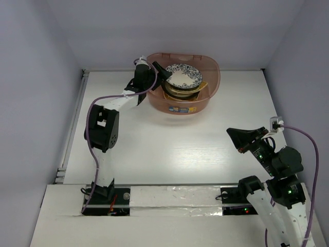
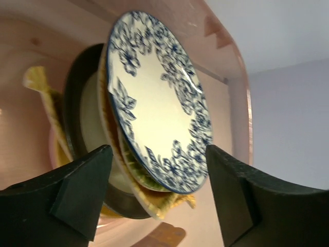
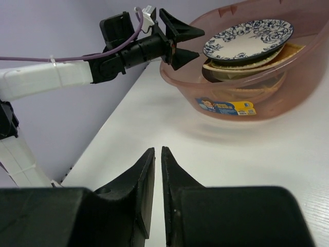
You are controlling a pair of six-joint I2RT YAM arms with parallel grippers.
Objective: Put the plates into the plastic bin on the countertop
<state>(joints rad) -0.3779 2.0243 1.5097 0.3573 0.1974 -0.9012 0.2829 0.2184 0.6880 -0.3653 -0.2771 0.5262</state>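
The plastic bin (image 1: 213, 82) stands at the back of the countertop (image 1: 169, 149). It holds a stack of plates. The white plate with dark floral rim (image 1: 184, 76) lies on top, tilted. Under it are an orange-tan ribbed plate (image 2: 169, 203), a metallic-rimmed plate (image 2: 77, 103) and a yellow one (image 2: 38, 82). My left gripper (image 1: 163, 72) is open and empty at the bin's left rim, its fingers (image 2: 85, 188) on either side of the floral plate (image 2: 159, 98) without touching it. My right gripper (image 1: 231, 134) is shut and empty, high over the countertop at the front right (image 3: 158, 150).
The bin (image 3: 231, 87) carries a blue and yellow label (image 3: 226, 107) on its front. Pale walls bound the countertop at the left, back and right. The left arm (image 3: 46, 77) stretches along the left side toward the bin.
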